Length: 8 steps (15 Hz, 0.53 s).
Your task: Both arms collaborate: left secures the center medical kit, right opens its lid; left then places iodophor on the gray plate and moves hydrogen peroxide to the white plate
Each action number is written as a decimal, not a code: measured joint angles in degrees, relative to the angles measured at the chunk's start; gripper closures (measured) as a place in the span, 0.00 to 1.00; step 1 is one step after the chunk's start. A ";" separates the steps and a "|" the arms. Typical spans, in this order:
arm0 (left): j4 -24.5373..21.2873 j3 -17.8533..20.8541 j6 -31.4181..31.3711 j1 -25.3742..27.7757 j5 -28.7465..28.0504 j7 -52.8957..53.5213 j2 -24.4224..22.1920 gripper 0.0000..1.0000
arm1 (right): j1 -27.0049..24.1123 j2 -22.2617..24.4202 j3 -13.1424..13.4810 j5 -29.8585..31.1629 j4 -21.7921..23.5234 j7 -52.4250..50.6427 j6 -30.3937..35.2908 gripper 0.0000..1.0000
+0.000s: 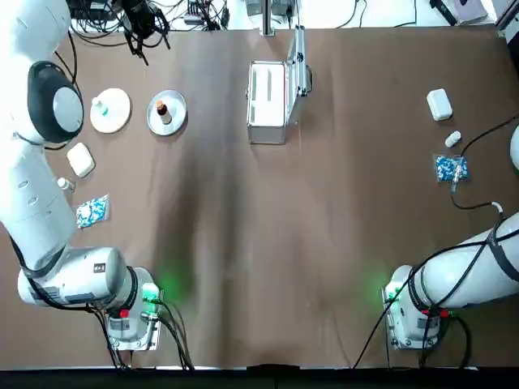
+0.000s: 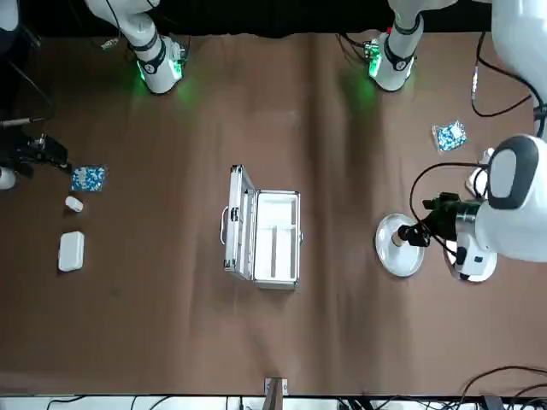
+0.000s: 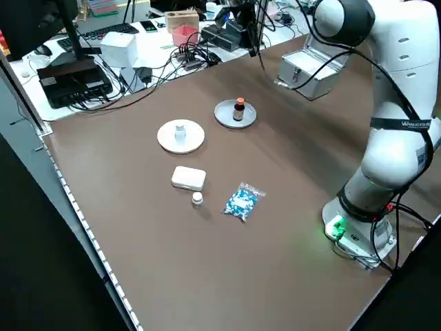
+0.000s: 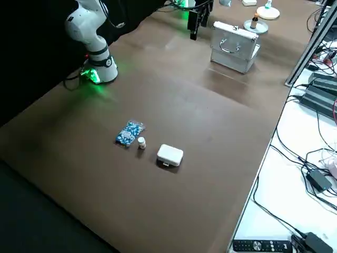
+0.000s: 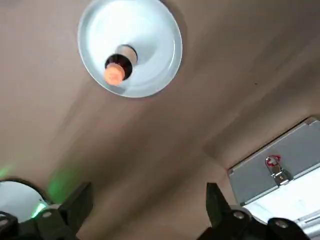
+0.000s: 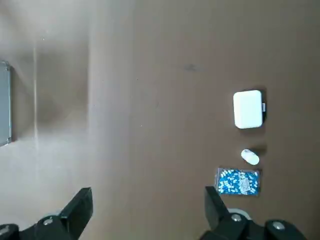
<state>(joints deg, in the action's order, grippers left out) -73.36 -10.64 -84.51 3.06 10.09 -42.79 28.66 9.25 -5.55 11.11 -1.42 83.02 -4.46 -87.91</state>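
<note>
- Since the iodophor [image 3: 238, 110] stands on the gray plate [image 3: 224, 116] and the hydrogen peroxide [image 3: 180, 133] on the white plate [image 3: 166, 142], I judge the placing finished; what remains is probably only backing the arms clear.
- The left pincer [image 5: 150, 190] is over the far part of the surface [image 1: 243, 243], near the plates, its two fingers well apart with nothing between them.
- The right pincer [image 6: 149, 190] hangs idle at the robot's right, also spread and empty.
- The medical kit [image 1: 266, 101] sits at the far middle of the surface, open, its lid [image 1: 298, 69] raised on the robot's right side. Neither arm touches it. It looks rigid and likely fairly light, so it could slide if the lid were pushed without a steadying grip on the body.
- Iodophor: a small, dark, orange-capped bottle, probably stiff and smooth. If it needs correcting, take it square across the body, below the cap, with modest force.
- Hydrogen peroxide: pale, likely light and perhaps slightly soft-walled. Hold it gently around the middle; a sideways knock could topple it.
- Both plates are shallow and may skid, so lift bottles straight up.
</note>
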 joint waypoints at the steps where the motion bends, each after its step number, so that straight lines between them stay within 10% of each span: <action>1: 0.03 0.00 0.00 -0.03 -1.09 0.00 -1.06 0.00 | -0.20 0.00 0.00 0.00 -0.01 0.00 0.00 0.01; 8: -0.03 -1.09 0.02 0.05 -7.24 4.99 -7.49 0.00 | -0.53 0.00 0.01 0.00 -0.77 0.05 0.09 0.01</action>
<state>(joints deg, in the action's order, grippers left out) -73.39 -11.73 -84.49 3.11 2.85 -37.81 21.17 8.72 -5.54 11.12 -1.42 82.25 -4.41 -87.81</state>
